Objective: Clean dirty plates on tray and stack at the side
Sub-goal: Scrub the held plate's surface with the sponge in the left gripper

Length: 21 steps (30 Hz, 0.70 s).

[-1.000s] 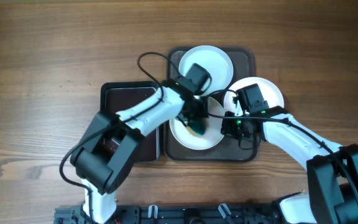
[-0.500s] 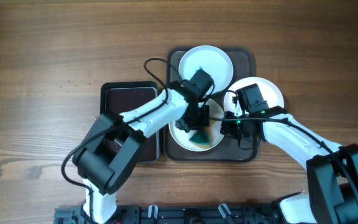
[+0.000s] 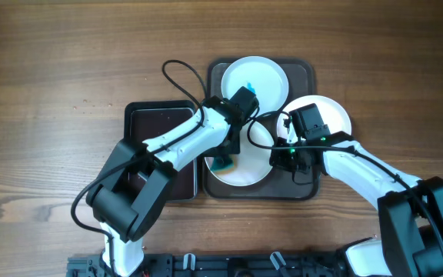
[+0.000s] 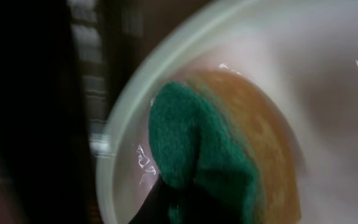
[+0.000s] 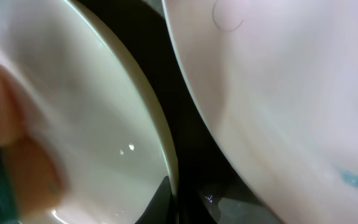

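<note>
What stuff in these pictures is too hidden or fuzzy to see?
Right gripper: overhead, its wrist covers the fingers; the right wrist view cuts them off, so its grip is unclear.
Sponge: blurred in the right wrist view; overhead, the left gripper hides most of it.
Front plate: both arms cover parts overhead, so leftover dirt is unreadable.

Green-and-orange sponge [image 4: 191,143], 3 white plates [image 3: 264,81], dark brown tray [image 3: 308,71], brown wood-grain table [image 3: 68,61].
</note>
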Each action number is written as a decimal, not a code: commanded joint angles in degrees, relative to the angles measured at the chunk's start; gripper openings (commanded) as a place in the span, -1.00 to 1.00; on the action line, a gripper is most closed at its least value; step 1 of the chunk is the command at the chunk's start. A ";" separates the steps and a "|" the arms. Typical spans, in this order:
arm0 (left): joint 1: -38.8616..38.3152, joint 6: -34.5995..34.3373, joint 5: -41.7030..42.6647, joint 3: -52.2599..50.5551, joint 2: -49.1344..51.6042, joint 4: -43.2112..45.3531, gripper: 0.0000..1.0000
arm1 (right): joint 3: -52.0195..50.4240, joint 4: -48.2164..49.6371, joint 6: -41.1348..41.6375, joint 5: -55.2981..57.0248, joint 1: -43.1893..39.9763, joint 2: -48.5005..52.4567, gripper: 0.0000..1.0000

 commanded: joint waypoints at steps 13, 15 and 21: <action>4.44 -6.19 20.52 -3.04 2.91 14.86 -0.92 | -0.42 -1.68 -0.35 5.11 -0.85 1.11 -0.91; 3.74 -6.21 24.46 -3.04 2.91 17.68 -0.92 | -0.42 -1.68 -1.53 5.11 -0.85 1.11 -0.92; 1.07 -4.72 31.41 -3.04 2.91 24.39 -0.92 | -0.42 -2.49 -3.13 5.11 -0.85 1.11 -0.91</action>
